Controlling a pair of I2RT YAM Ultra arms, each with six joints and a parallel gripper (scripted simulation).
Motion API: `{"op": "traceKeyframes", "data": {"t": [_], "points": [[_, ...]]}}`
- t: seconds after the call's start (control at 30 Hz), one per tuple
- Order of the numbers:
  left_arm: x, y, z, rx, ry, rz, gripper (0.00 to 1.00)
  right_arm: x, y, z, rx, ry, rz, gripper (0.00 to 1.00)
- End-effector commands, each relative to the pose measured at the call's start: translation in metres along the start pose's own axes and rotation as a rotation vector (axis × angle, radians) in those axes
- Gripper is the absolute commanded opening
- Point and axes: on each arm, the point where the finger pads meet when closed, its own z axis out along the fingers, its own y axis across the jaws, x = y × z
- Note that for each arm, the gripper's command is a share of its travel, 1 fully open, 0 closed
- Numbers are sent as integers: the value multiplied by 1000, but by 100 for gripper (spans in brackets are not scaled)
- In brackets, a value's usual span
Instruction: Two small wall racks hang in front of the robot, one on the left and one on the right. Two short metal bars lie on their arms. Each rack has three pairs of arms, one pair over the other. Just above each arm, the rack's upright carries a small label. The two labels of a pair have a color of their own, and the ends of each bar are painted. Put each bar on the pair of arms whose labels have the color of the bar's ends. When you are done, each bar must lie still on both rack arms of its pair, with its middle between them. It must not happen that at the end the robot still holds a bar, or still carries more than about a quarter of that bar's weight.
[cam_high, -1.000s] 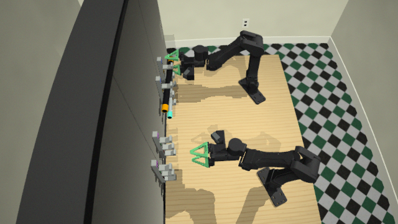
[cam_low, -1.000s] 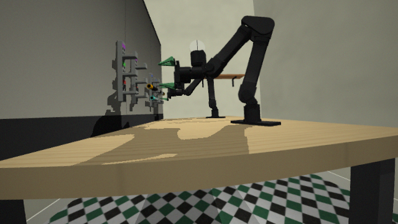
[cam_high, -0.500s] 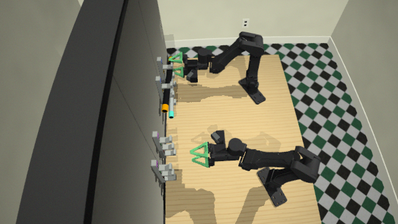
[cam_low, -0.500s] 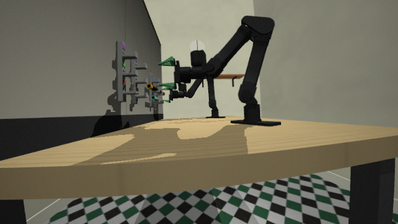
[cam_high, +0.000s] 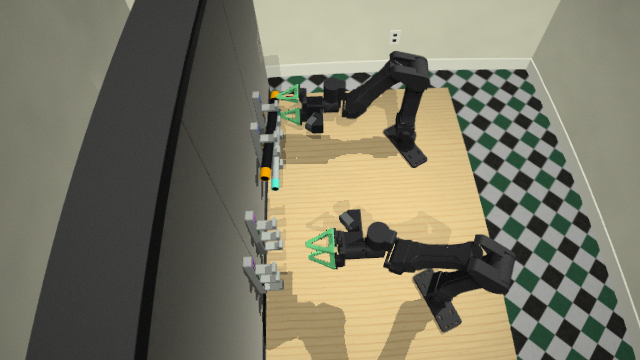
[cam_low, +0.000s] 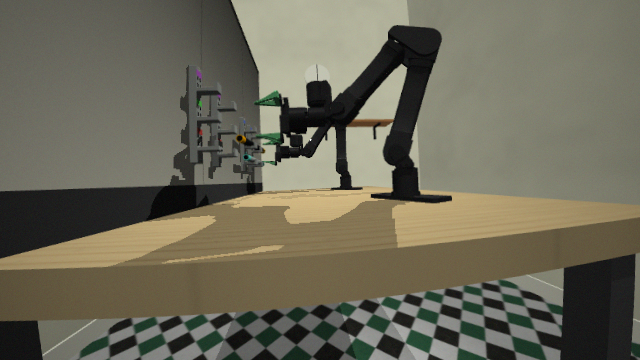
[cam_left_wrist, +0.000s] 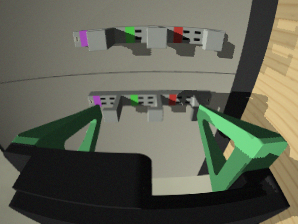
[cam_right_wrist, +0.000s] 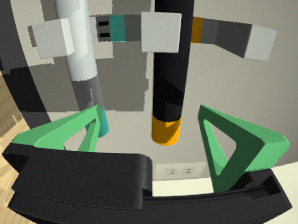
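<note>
A pale wall (cam_high: 465, 30) (cam_low: 365, 30) is rising behind the table (cam_high: 360, 187) (cam_low: 450, 225), bearing an outlet (cam_high: 395, 37) (cam_right_wrist: 180, 171). Diamonds of green, black and white are covering the floor (cam_high: 530, 165) (cam_low: 425, 325). Shadows are crossing the wood; beyond, perhaps a brown shelf (cam_low: 371, 122) is jutting out.
</note>
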Motion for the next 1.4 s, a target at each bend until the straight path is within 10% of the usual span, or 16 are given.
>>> {"op": "traceKeyframes", "data": {"t": [0.0,1.37], "points": [[4,6,-3,-17,3,-9,100,4,2,-10,-25,4,14,100],[4,6,-3,-17,2,-9,100,-4,-22,-51,-26,1,14,100]]}}
